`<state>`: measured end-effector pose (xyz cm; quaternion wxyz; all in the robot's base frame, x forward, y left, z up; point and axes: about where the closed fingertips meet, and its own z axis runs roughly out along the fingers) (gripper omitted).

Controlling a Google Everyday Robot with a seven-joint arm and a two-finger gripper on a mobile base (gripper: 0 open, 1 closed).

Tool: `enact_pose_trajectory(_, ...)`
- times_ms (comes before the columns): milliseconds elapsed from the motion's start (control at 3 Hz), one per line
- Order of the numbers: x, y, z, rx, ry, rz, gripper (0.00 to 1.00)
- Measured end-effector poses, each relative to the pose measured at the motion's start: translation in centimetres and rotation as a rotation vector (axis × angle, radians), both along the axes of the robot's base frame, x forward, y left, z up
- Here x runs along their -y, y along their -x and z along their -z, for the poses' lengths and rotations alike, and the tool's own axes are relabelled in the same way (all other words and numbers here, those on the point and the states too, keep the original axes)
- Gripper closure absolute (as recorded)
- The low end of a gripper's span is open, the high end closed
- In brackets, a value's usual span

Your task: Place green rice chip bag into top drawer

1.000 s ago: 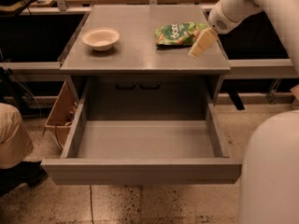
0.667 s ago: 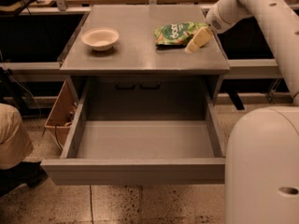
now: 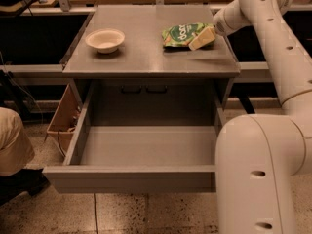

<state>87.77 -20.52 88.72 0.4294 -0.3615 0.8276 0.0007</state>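
We see a crinkly green snack bag with white round lettering lying flat on the far right part of a flat grey metal tabletop, close to the right edge. The cream-coloured two-finger gripper is at the bag's right end, low over the tabletop and overlapping the pouch's edge; it does not grip the bag. The white jointed robot arm reaches to it from the right side, and a large rounded white part of the same arm fills the lower right corner, hiding the drawer's right front corner.

A shallow round white bowl stands upright on the left part of the tabletop, well apart from the bag.

Below the tabletop, a wide, shallow grey metal top drawer is pulled fully out toward us. We see only its smooth grey floor, and its plain flat front panel sits nearest us. The bag is on the tabletop, not in the drawer. Two dark handle slots show on the panel behind the drawer, just under the tabletop.

To the left of the drawer, a brown cardboard box sits beside it above the speckled terrazzo floor.
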Motion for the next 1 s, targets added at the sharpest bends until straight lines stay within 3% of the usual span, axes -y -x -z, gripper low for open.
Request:
enact_pose_trajectory(333,0.2,-1.8,1.3,0.008,-0.128,0.052,0.00)
enact_pose_trajectory(667,-0.3,-2.5,2.0,0.004,-0.215,0.063,0.00)
enact_pose_trajectory(1000,-0.9,-2.8,3.2,-0.018,-0.268,0.063,0.18)
